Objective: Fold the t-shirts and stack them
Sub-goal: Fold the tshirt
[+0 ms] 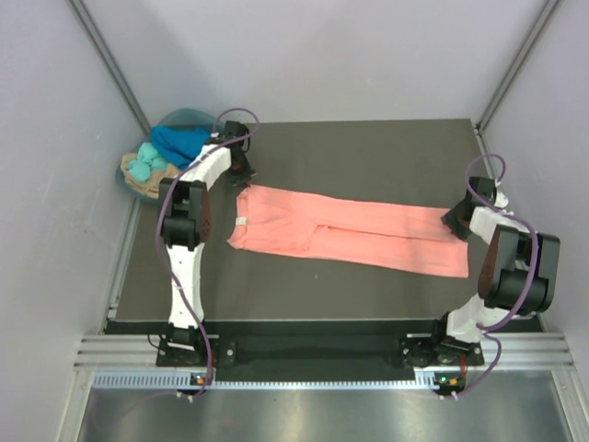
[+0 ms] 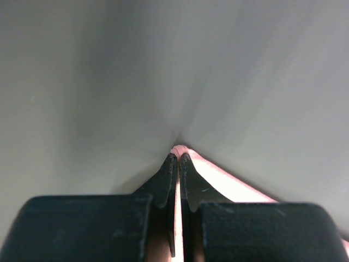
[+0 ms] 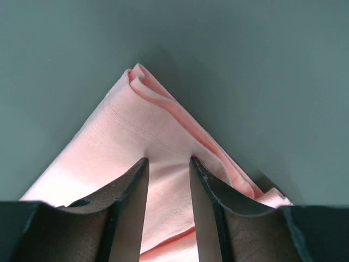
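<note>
folding: left end effector [image 2: 178, 158] clamps salmon-pink t-shirt [image 1: 350, 230] corner; right end effector [image 3: 168, 159] straddles opposite end, can't tell if gripping; i'd confirm, then lift both.

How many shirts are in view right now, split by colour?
salmon-pink shirt: 1, laid out on the table
royal blue shirt: 1, in the basket
turquoise shirt: 1, same basket
tan shirt: 1, same basket
Total: 4, assuming each bunched colour is a single shirt.
</note>
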Tool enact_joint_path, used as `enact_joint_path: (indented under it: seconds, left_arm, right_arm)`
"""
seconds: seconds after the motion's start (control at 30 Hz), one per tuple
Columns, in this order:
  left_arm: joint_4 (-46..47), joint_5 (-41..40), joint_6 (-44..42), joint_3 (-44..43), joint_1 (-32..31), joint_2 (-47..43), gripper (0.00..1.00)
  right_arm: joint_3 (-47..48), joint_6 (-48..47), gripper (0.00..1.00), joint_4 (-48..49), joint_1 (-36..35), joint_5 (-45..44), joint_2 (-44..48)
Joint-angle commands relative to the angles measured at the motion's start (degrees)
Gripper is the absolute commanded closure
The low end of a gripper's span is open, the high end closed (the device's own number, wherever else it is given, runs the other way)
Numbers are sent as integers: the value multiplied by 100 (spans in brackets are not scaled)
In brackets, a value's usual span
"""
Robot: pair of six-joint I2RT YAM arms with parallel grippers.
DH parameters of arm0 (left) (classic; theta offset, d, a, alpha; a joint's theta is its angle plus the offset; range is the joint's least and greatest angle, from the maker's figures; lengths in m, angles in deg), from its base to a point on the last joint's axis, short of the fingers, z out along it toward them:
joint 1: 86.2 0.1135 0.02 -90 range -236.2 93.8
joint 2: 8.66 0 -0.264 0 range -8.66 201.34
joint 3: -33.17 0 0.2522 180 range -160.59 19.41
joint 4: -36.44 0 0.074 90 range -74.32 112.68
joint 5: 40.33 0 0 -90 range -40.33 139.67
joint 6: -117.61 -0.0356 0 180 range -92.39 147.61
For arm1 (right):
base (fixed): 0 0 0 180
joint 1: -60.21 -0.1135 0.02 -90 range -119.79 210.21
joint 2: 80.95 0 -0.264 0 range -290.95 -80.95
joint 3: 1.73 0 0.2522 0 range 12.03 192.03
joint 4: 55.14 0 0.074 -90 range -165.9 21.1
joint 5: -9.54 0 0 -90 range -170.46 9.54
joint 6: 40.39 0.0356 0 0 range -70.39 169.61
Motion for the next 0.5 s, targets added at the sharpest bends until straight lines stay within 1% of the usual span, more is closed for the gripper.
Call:
enact_joint_path:
  seconds: [0.0,0.13,0.2,0.3,0.33,0.37,0.4,0.43,0.47]
  left_arm:
    - [925,24,61,-300,73,406,100]
    - [1338,446,61,-704,73,670,100]
    - [1523,832,122,-942,73,750,100]
    - [1831,1280,351,-977,82,593,99]
    - [1884,1403,473,-969,82,522,95]
    - [2015,1535,527,-951,82,452,87]
    - [2042,1789,571,-960,82,329,82]
    - [2051,1878,641,-969,82,267,78]
    - [2051,1940,641,-977,82,101,70]
  right_arm:
    - [-30,76,63,-263,130,-277,141]
    - [-118,172,61,-307,112,-84,317]
    - [-92,138,60,-412,95,-66,484]
    - [66,-99,57,-702,95,-14,730]
    - [101,-213,55,-842,86,65,800]
    - [171,-240,51,-895,77,118,923]
    - [198,-275,49,-957,42,162,994]
    - [207,-319,48,-1001,16,249,1064]
    - [216,-328,44,-1019,-19,294,1212]
